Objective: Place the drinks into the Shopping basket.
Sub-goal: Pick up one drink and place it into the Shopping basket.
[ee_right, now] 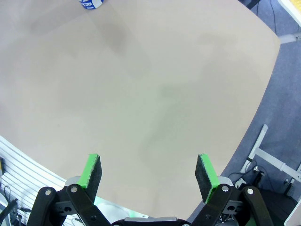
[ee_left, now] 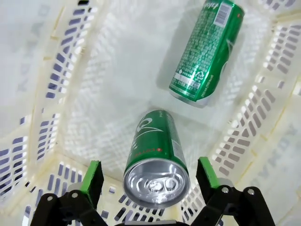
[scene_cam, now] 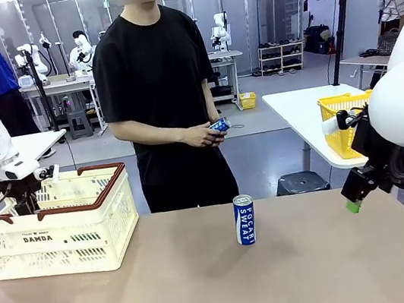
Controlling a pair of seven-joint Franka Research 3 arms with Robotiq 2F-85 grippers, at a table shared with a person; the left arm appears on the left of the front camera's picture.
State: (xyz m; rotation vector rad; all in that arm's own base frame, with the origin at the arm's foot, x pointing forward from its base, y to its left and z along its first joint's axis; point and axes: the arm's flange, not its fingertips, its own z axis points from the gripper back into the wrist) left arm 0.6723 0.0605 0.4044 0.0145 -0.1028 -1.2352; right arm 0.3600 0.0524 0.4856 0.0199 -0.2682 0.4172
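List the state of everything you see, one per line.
Left gripper: open, within the shopping basket.
Right gripper: open, empty, over the table.
Near green can: between left fingers, ungripped.
Far green can: lying on basket floor.
Standing blue can: upright on table.
Held blue can: in person's hands.

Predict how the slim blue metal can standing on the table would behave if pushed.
Tall and narrow, the slim blue metal can probably tips if pushed near its top. Once down, its round body would likely roll.

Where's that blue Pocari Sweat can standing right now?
Front view: the blue can stands upright near the table's middle, right of the Shopping basket, before the person.
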